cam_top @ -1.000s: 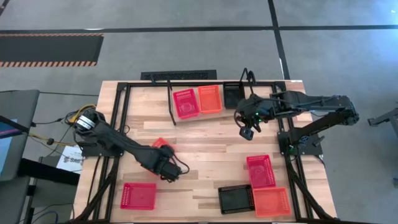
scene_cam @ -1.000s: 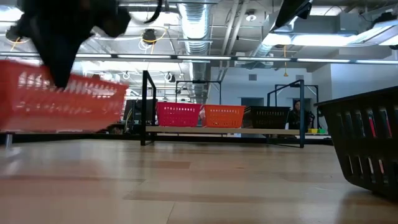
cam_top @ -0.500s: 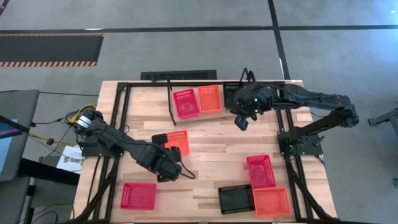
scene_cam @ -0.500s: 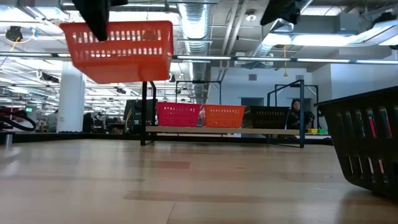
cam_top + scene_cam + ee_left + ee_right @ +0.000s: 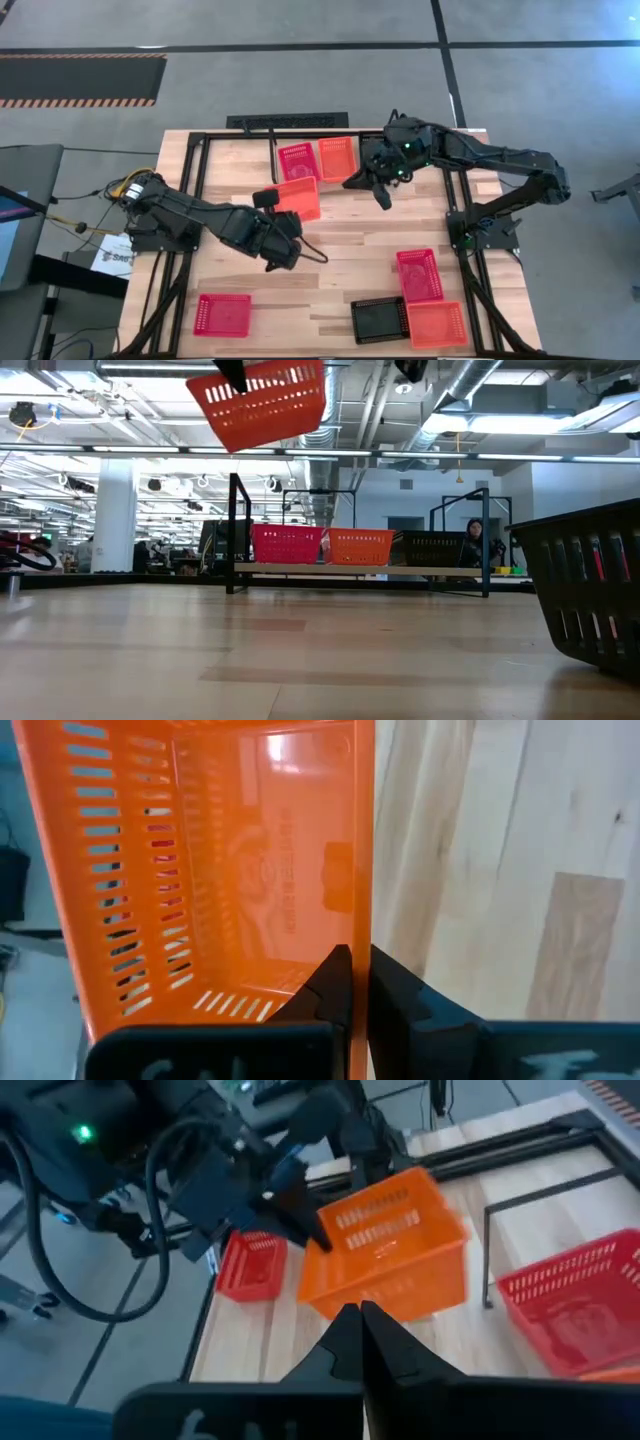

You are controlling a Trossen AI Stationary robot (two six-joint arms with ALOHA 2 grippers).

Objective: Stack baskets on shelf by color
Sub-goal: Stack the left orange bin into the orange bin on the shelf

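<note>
Tabletop [image 5: 340, 235] of pale wood (ducted ceiling [image 5: 330, 400] beyond).

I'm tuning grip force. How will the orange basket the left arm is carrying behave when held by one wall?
Probably stiff: the orange basket keeps its shape, pinched by the left gripper on one wall. Likely light: it hangs tilted high in the low view. The thin slotted wall could slip or flex.

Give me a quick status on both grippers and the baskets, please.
Left gripper shut on orange basket, lifted clear of table. Right gripper shut, empty, beside shelf. Nothing in the way.
</note>
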